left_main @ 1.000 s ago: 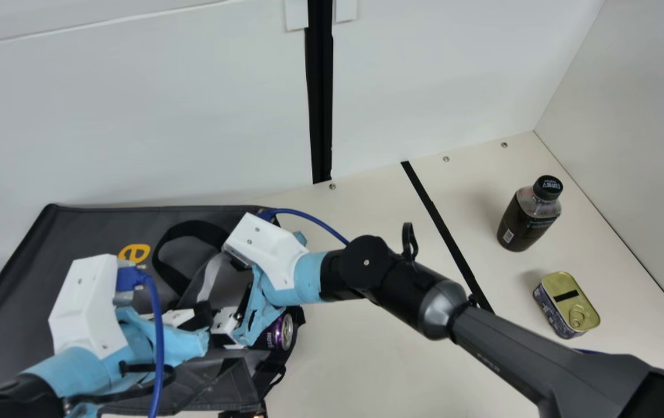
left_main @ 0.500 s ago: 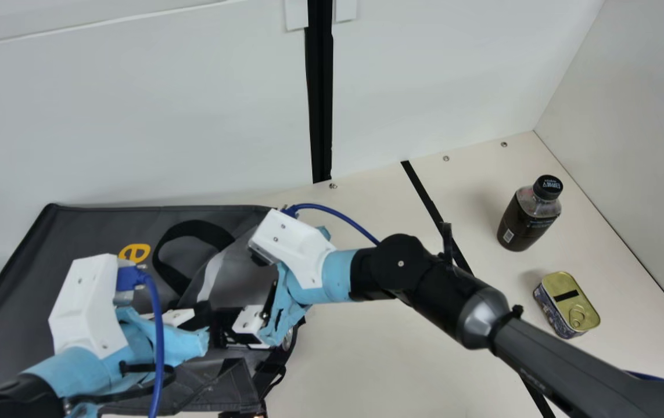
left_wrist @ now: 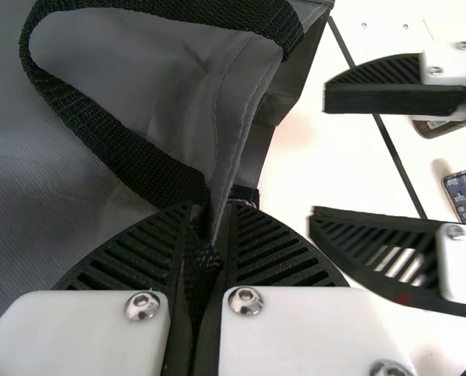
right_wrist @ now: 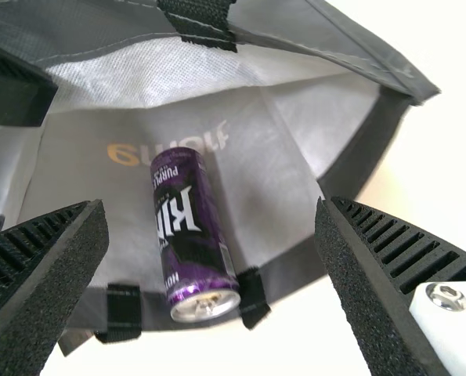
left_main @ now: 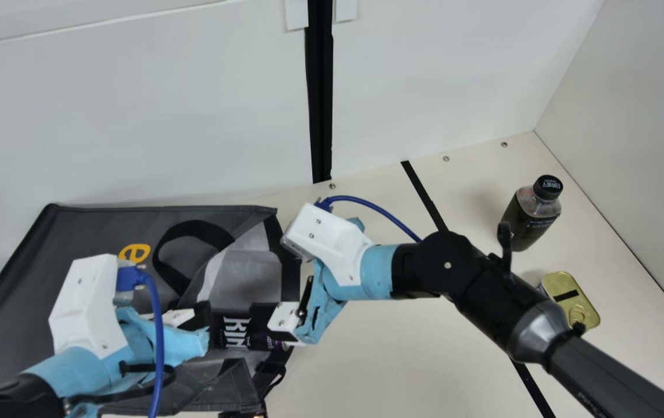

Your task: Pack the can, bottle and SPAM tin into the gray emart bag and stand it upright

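Observation:
The gray bag [left_main: 88, 226] lies on its side with its mouth facing right. My left gripper [left_main: 207, 321] is shut on the bag's upper rim and strap; the left wrist view shows the gripper [left_wrist: 205, 227] pinching that fabric [left_wrist: 236, 157]. My right gripper [left_main: 259, 326] stands just outside the mouth, and its fingers are wide apart in the right wrist view, where the gripper [right_wrist: 211, 211] holds nothing. Inside the bag lies the purple can [right_wrist: 192, 235], its end near the opening. Upright at the right stands the dark bottle [left_main: 529, 217], with the SPAM tin [left_main: 570, 299] nearer, partly behind my right arm.
A black strip [left_main: 422, 188] crosses the cream table [left_main: 384, 354] between the bag and the bottle. White walls rise behind and at the right. My right arm stretches over the table from the lower right corner.
My right gripper has drawn back to the right out of the bag's mouth, leaving the can inside and uncovering more of it. My left gripper has kept still at the bag's rim.

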Tool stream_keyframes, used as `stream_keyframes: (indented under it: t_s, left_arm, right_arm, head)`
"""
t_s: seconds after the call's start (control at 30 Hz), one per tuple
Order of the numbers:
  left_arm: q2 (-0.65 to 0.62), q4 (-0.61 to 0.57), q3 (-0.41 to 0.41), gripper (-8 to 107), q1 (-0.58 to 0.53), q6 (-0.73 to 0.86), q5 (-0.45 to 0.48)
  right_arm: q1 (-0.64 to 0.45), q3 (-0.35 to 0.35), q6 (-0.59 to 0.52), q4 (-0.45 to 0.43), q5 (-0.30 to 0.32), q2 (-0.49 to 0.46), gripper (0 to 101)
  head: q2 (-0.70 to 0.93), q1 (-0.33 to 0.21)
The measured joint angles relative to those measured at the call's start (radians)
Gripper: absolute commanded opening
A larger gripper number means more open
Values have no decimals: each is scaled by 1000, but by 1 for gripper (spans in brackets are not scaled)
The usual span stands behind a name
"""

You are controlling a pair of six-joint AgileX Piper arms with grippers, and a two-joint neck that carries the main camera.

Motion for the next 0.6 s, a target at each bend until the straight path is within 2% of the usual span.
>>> stream_keyframes:
  t_s: [0.6]
  left_arm:
    - [0,0,0,-8,0,0,0]
  right_arm:
    - [-135,9,14,-165,106,-128,95]
  head:
    - [2,-2]
